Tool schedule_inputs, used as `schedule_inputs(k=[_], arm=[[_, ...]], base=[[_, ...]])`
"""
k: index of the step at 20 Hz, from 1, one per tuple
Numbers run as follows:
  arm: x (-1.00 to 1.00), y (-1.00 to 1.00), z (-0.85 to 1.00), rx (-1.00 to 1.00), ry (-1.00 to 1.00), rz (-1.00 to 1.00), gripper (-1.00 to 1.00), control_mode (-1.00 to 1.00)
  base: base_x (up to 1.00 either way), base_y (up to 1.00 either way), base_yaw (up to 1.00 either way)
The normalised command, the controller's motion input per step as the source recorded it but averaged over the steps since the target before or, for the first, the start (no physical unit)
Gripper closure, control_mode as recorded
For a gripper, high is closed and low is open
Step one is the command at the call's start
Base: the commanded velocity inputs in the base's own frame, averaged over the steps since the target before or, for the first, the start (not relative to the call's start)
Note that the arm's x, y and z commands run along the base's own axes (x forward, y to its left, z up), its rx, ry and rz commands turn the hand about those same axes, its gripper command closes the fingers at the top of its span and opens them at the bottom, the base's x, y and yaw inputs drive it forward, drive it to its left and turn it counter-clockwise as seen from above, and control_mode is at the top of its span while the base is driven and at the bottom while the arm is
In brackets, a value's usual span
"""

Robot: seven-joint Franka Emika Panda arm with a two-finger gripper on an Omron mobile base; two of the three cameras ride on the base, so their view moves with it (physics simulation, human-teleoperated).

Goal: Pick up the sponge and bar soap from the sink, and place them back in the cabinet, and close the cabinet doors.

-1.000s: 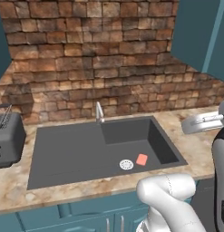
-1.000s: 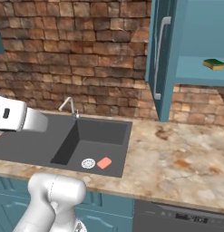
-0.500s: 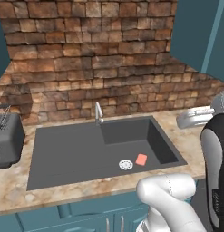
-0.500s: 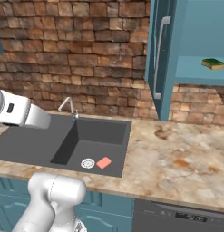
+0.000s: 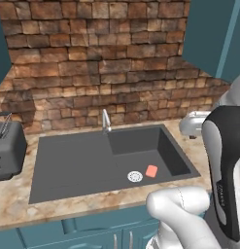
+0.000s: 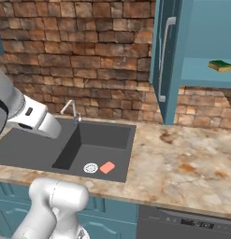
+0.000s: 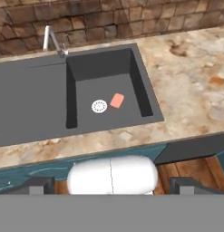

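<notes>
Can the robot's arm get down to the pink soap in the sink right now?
Probably yes. The bar soap lies alone on the sink floor beside the white drain, with nothing over it, and the hand camera looks down on it.

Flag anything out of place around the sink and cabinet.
The bar soap lies on the sink floor beside the drain, not in the cabinet. The sponge already sits on the shelf, and the cabinet door stands open.

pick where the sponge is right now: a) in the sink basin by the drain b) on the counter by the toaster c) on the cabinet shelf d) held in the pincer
c: the sponge lies on the open cabinet shelf, while only the bar soap sits in the sink.
</notes>
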Motion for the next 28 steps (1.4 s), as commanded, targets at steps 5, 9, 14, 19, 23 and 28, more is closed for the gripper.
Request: schedule_inputs(k=[5, 9, 14, 19, 23, 28], arm=[[0.40, 0.00, -0.59, 0.02, 0.06, -0.05, -1.00, -1.00], [0.49, 0.00, -0.31, 0.00, 0.03, -0.04, -1.00, -1.00], [0.50, 0.00, -0.24, 0.00, 0.01, -0.02, -1.00, -1.00], [0.55, -0.02, -0.30, 0.00, 0.00, 0.00, -1.00, -1.00], [0.57, -0.03, -0.41, 0.00, 0.00, 0.00, -1.00, -1.00], [0.58, -0.09, -0.38, 0.00, 0.00, 0.00, -1.00, -1.00]], base=[[0.00, 0.00, 0.00], [0.00, 0.00, 0.00], [0.00, 0.00, 0.00], [0.00, 0.00, 0.00], [0.00, 0.00, 0.00], [0.00, 0.00, 0.00]])
